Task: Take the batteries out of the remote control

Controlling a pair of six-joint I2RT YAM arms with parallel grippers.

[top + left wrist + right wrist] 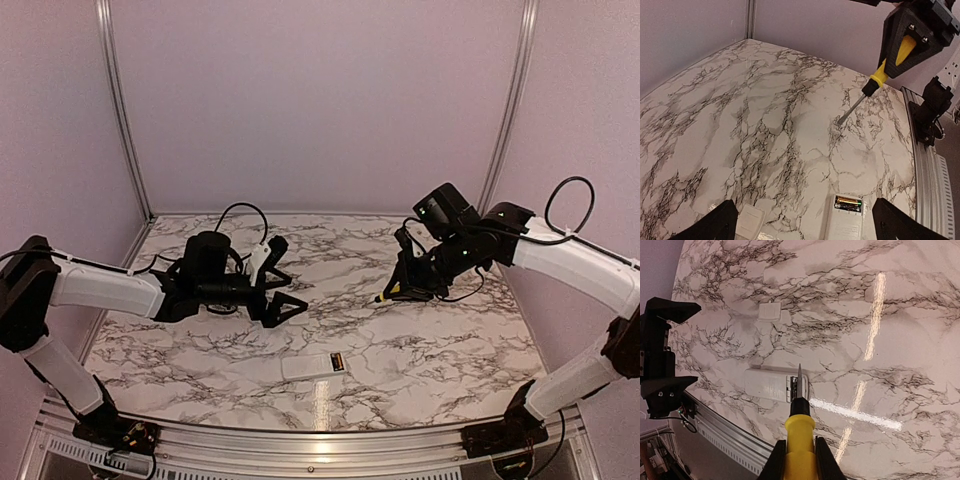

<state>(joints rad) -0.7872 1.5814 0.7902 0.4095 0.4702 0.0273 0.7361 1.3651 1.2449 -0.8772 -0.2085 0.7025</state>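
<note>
Currently you are clamping the screwdriver [800,426] in the right gripper [800,454], presumably for prying out the batteries [848,202]; left gripper [283,290] is hanging open.

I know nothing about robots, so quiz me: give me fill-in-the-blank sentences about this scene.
The right pincer grips a metal-tipped screwdriver with a ___ handle.
The flat white plastic remote control lies on the ___-patterned table.
The open left pincer holds ___.
Missing words: yellow; marble; nothing.
</note>
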